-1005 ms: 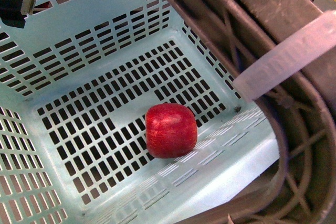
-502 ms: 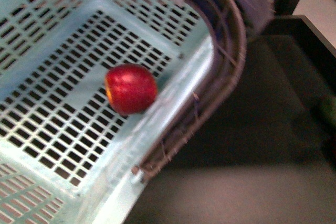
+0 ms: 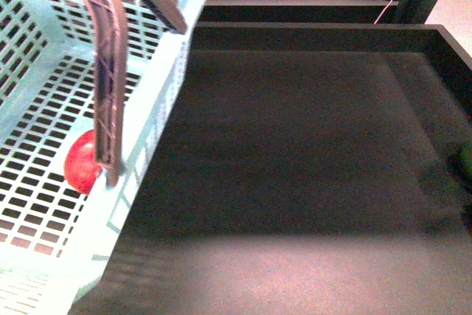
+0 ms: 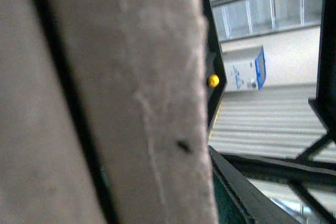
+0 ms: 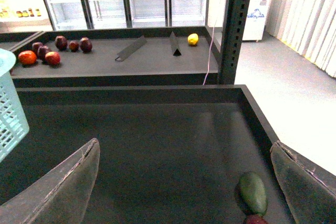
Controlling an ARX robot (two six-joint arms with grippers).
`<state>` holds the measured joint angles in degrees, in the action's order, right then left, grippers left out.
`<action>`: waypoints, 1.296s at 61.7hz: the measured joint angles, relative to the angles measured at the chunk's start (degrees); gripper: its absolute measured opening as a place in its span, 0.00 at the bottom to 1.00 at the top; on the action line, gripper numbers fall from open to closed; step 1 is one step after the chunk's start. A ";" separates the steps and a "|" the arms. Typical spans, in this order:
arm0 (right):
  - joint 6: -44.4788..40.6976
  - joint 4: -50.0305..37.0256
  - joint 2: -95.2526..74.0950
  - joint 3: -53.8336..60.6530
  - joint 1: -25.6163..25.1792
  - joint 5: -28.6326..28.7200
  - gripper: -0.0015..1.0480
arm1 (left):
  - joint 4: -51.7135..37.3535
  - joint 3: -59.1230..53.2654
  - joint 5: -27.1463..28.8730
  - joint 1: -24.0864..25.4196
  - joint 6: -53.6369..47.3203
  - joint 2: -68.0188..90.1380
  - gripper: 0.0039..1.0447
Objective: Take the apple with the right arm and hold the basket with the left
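Shift since earlier frame: basket (image 3: 158,101) swings from filling the front view to its left edge, and the apple goes with it.
Apple (image 3: 80,166): on the basket's slotted floor, beside the wall nearest the tray (image 3: 310,145), half hidden by the handle (image 3: 103,64).
Apple axis: round, so none; stem dimple not visible.
Bearing: well left of the right gripper (image 5: 181,182), on the left arm's side.
Right gripper: spread wide, empty, over the tray.
Left gripper: cannot tell; a grey-brown surface fills its wrist view.

Red apple (image 3: 80,164) lies inside turquoise basket (image 3: 158,116) — half-hidden by handle.
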<state>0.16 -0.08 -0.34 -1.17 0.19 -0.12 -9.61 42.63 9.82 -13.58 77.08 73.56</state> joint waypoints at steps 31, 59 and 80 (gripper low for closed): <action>0.00 0.00 0.00 0.00 0.00 0.00 0.92 | -9.07 -1.25 -3.54 12.68 7.78 17.27 0.30; 0.00 0.00 0.02 0.00 0.00 0.00 0.92 | -4.92 -1.31 -9.38 17.00 4.22 22.16 0.30; 0.00 0.00 0.02 0.00 0.00 0.00 0.92 | -1.46 -1.99 -9.18 16.37 3.52 16.26 0.84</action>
<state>0.16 -0.08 -0.32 -1.17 0.19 -0.12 -11.07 40.64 0.64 2.79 80.60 89.82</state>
